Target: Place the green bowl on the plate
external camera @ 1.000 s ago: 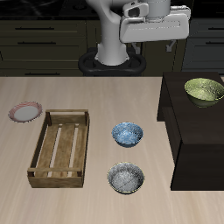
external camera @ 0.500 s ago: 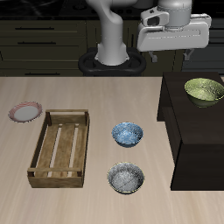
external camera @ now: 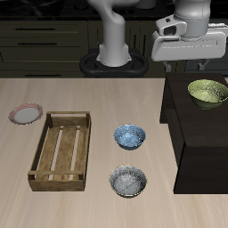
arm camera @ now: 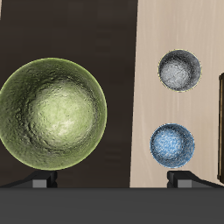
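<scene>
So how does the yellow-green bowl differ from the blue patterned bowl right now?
The round yellow-green bowl sits on the dark raised surface; the round blue patterned bowl sits on the pale wooden tabletop. The green one has a mottled olive inside, the blue one a speckled blue inside. The gripper hovers above the green bowl, not the blue. Both stand upright and empty.

Front overhead; wrist straight down

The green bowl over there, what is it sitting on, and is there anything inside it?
The green bowl sits on a dark raised block on the wooden table. Its mottled inside looks empty in the wrist view. The surface right under the bowl is covered.
</scene>
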You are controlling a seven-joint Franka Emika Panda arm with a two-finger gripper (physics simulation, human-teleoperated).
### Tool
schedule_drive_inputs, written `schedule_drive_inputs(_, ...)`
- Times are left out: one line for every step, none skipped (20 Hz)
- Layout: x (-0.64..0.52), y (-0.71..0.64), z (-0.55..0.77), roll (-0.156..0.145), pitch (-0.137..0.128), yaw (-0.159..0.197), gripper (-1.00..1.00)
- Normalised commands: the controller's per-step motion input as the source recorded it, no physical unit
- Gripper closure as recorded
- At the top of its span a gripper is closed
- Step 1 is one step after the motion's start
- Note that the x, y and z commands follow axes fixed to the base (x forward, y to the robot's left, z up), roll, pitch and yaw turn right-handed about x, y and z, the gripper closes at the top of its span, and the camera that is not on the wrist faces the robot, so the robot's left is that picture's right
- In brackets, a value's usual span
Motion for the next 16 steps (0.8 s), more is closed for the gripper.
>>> schedule_drive_inputs(0.23,0.09,-0.24,-0.002,0.033,0.053,-1.00)
schedule_drive_inputs(0.13,-0.10,-0.15,0.000,0.042,0.011,-1.00)
schedule_drive_inputs(0.09,0.06,-0.17,-0.035,-0.018,0.004,-1.00)
schedule_drive_inputs(0.08,0.05,-0.13,0.021,-0.030,0.069,-1.00)
schedule_drive_inputs(0.16,-0.06,-0.27,-0.011,0.076,-0.006,-1.00)
schedule_drive_inputs(0.09,0.04,-0.19,-0.001,0.003,0.049,-1.00)
schedule_drive_inputs(0.16,0.04,-0.25,0.022,-0.004,0.067,-1.00)
schedule_drive_inputs(0.12,0.21,-0.75,0.022,0.033,0.085,-1.00)
schedule_drive_inputs(-0.06,-0.12,0.01,0.000,0.000,0.000,-1.00)
schedule_drive_inputs(0.04,0.22,-1.10,0.085,0.102,0.055,-1.00)
schedule_drive_inputs(-0.16,0.24,-0.46,0.107,0.036,0.065,-1.00)
schedule_drive_inputs(-0.14,0.19,-0.42,0.053,-0.062,0.147,-1.00)
schedule_drive_inputs(-0.10,0.03,-0.43,0.008,0.079,-0.055,-1.00)
schedule_drive_inputs(-0.17,0.23,-0.40,0.106,0.000,0.054,-1.00)
schedule_drive_inputs(-0.07,0.10,-0.35,0.049,-0.012,0.106,-1.00)
schedule_drive_inputs(-0.02,0.04,-0.48,-0.001,0.065,0.025,-1.00)
